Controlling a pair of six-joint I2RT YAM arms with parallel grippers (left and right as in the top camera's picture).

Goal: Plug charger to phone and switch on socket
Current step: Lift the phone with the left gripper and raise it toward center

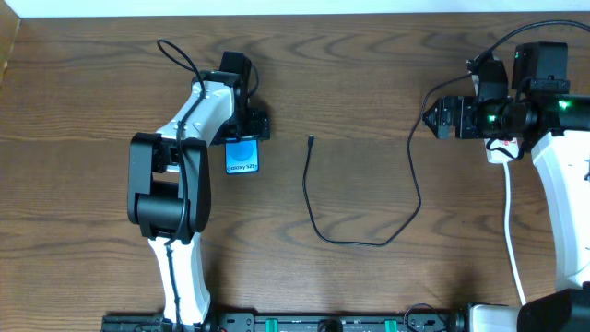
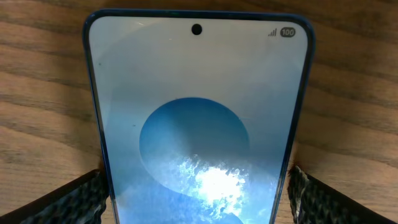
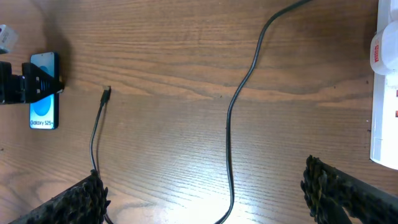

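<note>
The phone lies flat on the table, screen up, showing a turquoise circle. It fills the left wrist view. My left gripper straddles its top half, and both fingertips press against its side edges. The charger is a thin black cable looping across the middle of the table. Its small connector lies free to the right of the phone, apart from it. My right gripper is wide open over the cable, touching nothing. The socket is a white power strip, mostly hidden under the right arm in the overhead view.
The strip's white cord runs down the right side towards the table's front edge. The left arm's body stands to the left of the phone. The table's back edge runs along the top of the overhead view.
</note>
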